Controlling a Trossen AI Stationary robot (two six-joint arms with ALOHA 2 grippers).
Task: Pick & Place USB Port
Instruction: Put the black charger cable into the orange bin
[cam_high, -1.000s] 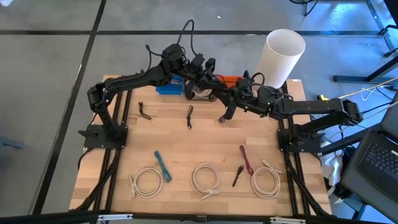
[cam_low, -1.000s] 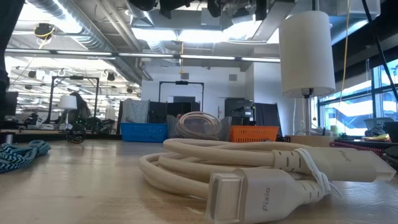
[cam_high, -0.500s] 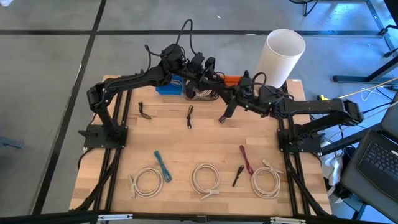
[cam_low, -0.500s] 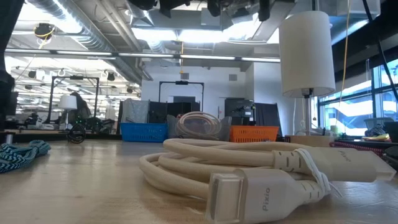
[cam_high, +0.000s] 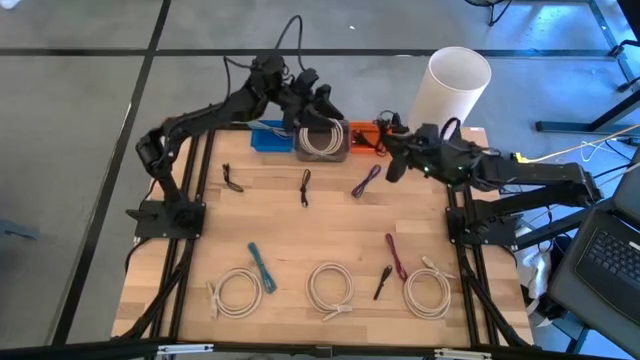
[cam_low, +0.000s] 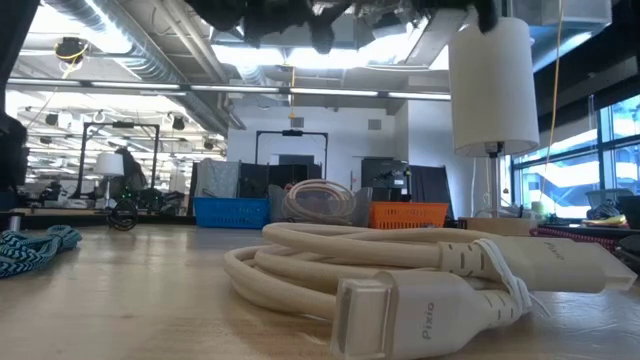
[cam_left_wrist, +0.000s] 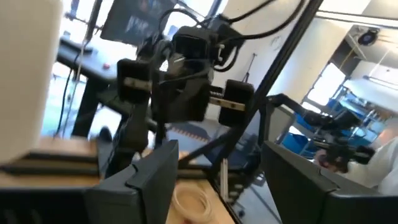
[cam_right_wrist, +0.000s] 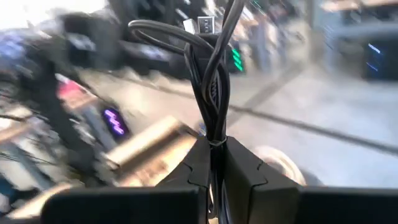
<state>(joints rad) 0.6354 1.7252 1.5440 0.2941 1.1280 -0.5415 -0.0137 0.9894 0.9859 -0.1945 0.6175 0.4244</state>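
Observation:
A dark USB cable bundle (cam_high: 365, 182) sticks out of my right gripper (cam_high: 385, 167), which is shut on it above the table's far middle. In the right wrist view the bundle (cam_right_wrist: 211, 81) rises beyond the fingers, with a USB plug (cam_right_wrist: 204, 25) at its free end. My left gripper (cam_high: 322, 108) hangs open over the clear bin of white cables (cam_high: 322, 142). Its fingers (cam_left_wrist: 149, 180) stand wide apart with nothing between them. My right gripper pinches the cable bundle at its tied waist (cam_right_wrist: 214, 146) between its two fingers. The fingers come roughly level from the table's right and lie along the bundle. The looped end with the plug juts past the fingertips. The bundle is lifted clear of the table.
A blue bin (cam_high: 270, 137) and an orange bin (cam_high: 362, 132) flank the clear bin at the far edge, beside a tall white cylinder (cam_high: 455, 90). Three white coiled cables (cam_high: 330, 288), a teal cable (cam_high: 262, 267), a red cable (cam_high: 396, 256) and short black cables (cam_high: 305, 186) lie on the table.
My left gripper has opened and drawn back toward the far edge, away from my right gripper. My right gripper has pulled toward the table's right edge with the cable bundle still in its fingers.

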